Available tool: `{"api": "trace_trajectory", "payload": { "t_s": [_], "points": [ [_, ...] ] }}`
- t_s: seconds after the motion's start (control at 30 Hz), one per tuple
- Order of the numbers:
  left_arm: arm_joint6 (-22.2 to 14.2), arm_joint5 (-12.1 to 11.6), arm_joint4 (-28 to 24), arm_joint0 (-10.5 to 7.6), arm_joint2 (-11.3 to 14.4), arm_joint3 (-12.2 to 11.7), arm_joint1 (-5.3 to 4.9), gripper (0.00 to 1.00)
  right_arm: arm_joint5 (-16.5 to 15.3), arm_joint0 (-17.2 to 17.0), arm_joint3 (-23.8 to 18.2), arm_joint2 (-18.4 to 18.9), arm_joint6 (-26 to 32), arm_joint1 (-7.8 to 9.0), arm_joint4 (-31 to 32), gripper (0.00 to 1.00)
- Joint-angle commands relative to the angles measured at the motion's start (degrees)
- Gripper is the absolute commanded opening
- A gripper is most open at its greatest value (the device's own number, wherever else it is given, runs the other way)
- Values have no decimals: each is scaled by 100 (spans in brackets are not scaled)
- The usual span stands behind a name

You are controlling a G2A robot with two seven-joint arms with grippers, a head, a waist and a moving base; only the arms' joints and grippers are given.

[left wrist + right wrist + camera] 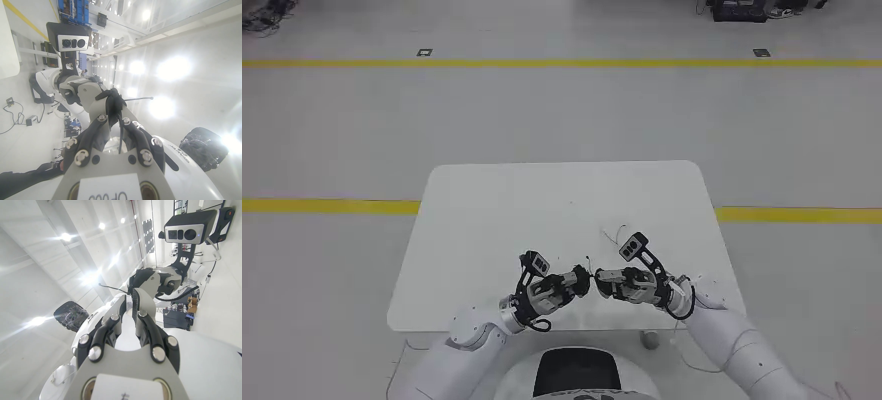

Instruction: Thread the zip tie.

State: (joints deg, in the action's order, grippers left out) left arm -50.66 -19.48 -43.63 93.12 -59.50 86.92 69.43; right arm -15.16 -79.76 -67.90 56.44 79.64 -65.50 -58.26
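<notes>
Left gripper [582,281], with the right gripper [600,282] still slightly open beside it, pinches the zip tie [139,98] mid-air, but it looks unthreaded so far tbh.

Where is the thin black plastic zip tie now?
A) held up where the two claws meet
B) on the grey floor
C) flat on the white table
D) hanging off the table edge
A: the thin black plastic zip tie pokes out where the left claw and right claw meet tip to tip, its strap clamped in the left claw, off the white table.
</notes>
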Motion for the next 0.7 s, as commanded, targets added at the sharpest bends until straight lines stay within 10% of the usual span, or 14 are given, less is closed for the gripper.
{"api": "trace_trajectory", "payload": {
  "t_s": [0.0,0.67],
  "points": [
    [2,0,0,-1,4,0,-3,0,-8,3,2,-5,0,2,6,7],
    [6,0,1,-4,18,24,-25,0,-35,41,93,-28,0,-2,18,8]
  ]
}}
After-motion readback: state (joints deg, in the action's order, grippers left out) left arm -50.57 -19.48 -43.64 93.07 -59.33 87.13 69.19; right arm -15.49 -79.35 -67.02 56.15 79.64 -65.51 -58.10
